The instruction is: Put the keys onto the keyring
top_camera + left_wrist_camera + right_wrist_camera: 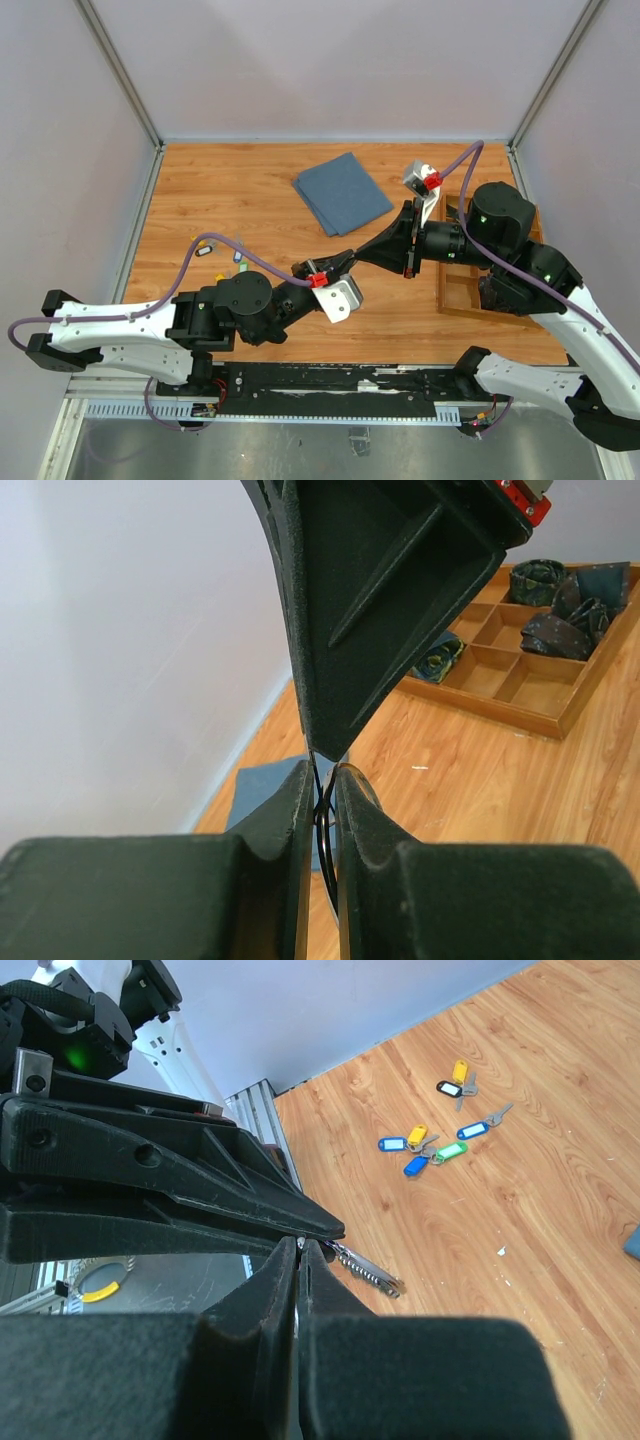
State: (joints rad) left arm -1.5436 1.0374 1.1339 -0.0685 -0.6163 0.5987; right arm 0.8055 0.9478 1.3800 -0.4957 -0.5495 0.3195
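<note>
My left gripper pinches the keyring, and my right gripper is squeezed shut at it. I think I'm getting it ready; next I need one of the keys.

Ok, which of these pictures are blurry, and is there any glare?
Top view: even light, no glare on the table, fairly sharp. Left wrist view: the near left fingers are soft, the tray behind sharper. Right wrist view: the right fingers are dark and blurred, the keys on the table crisp.
</note>
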